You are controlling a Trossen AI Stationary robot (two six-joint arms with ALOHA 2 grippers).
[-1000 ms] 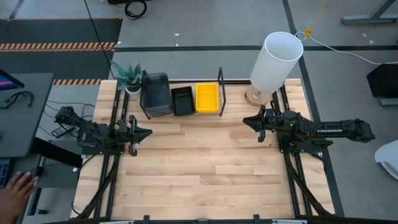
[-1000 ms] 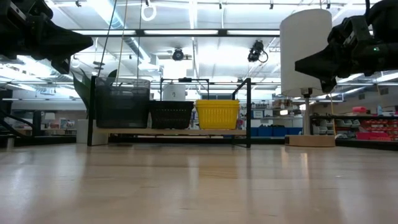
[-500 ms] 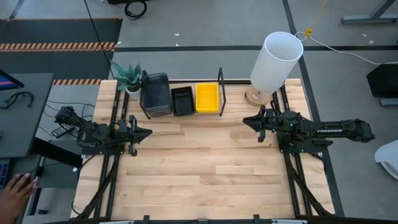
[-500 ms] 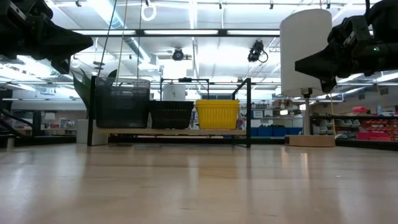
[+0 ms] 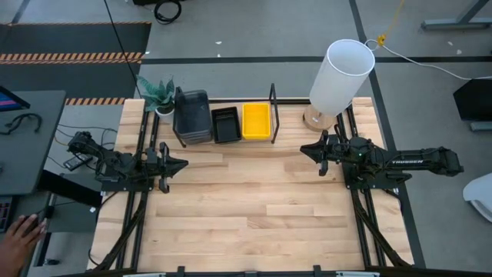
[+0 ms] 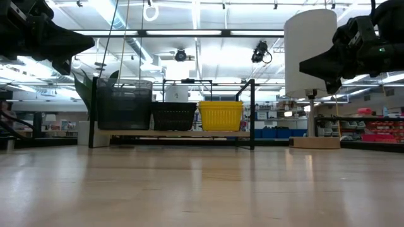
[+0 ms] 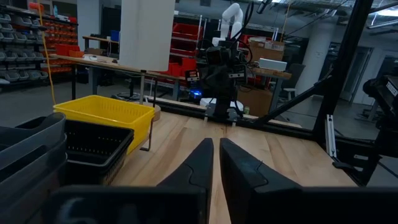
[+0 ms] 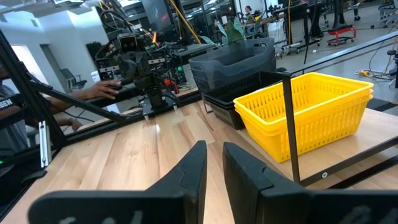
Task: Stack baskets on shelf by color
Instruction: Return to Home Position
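Baskets: sat sorted by colour on the shelf
Left fingers: nearly clenched, empty, above the surface's left side
Right fingers: same, right side
Homing: I judged a slow, level park best

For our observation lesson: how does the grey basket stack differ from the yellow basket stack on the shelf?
The grey stack is taller and dark; the yellow stack is lower and bright. Grey stands at the shelf's plant end, yellow at the end nearer the white cylinder. Both sit upright on the shelf.
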